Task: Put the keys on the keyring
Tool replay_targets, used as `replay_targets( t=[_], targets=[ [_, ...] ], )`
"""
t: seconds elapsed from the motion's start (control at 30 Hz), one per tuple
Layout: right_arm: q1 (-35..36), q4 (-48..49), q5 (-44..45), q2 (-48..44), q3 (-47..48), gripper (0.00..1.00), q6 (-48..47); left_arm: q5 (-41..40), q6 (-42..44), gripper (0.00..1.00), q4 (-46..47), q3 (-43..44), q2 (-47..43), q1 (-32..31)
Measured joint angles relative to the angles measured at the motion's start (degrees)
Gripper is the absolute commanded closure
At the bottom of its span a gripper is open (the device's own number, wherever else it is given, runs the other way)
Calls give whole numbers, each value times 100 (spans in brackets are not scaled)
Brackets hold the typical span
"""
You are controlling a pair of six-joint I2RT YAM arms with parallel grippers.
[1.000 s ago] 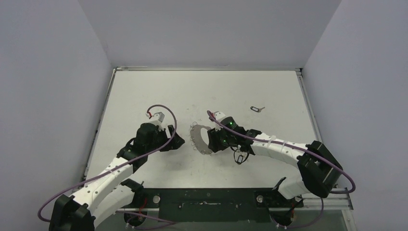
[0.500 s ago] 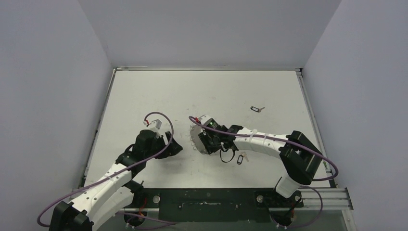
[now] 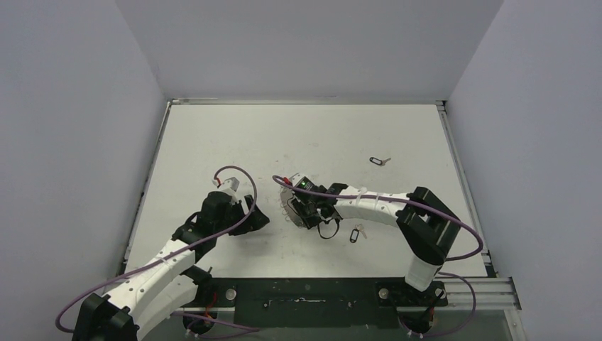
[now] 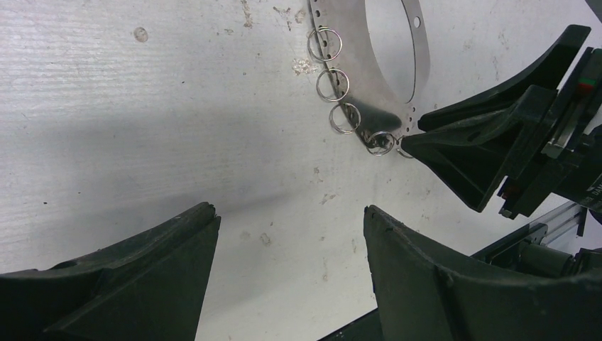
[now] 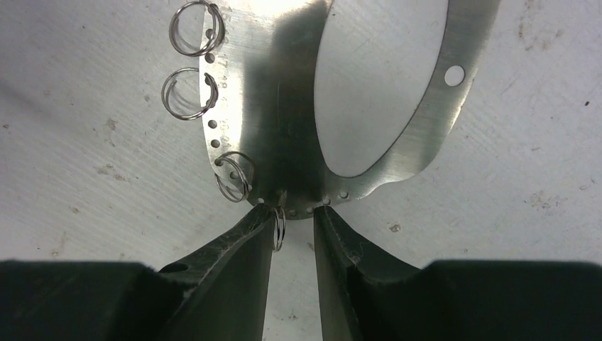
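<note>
Two keys [image 3: 380, 160] on the table [image 3: 213, 135]: one far right, a second key [image 3: 355, 233] just beside the right arm [image 3: 383, 206]. One keyring [image 5: 241, 92], flat at mid-table, with several small rings [image 5: 189, 93] along its edge and its long axis running straight away from the right gripper [image 5: 292, 209]. Narrowly parted there around one ring; cannot tell whether pinched. Wide apart and holding nothing at the left gripper [image 4: 289, 211].

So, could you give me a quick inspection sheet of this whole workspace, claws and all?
Surface: white table, scuffed and speckled.
Job's things: keyring strung with tiny rings lies centre; near key to its right, far key farther back, both loose.
Clutter: nothing seen.
Claws: left claw open, empty; right claw nearly closed about keyring's end, grip unclear.
Cables: purple cables in loose loops.
Surroundings: plain pale walls on three sides.
</note>
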Motion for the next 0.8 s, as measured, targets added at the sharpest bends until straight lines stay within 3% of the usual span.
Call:
replay_targets(
  t=[0.3,0.6,0.8],
  targets=[
    [0,-68,-127,227,129,100,-31,-48,0,28,-140,0,-103,2],
    [0,-170,-282,85,162,100,-328,-107,31,27,-269,0,-118,2],
    [0,107,-417,-1082,-199,100,-837,-105,122,27,-284,33,-160,2]
  ],
)
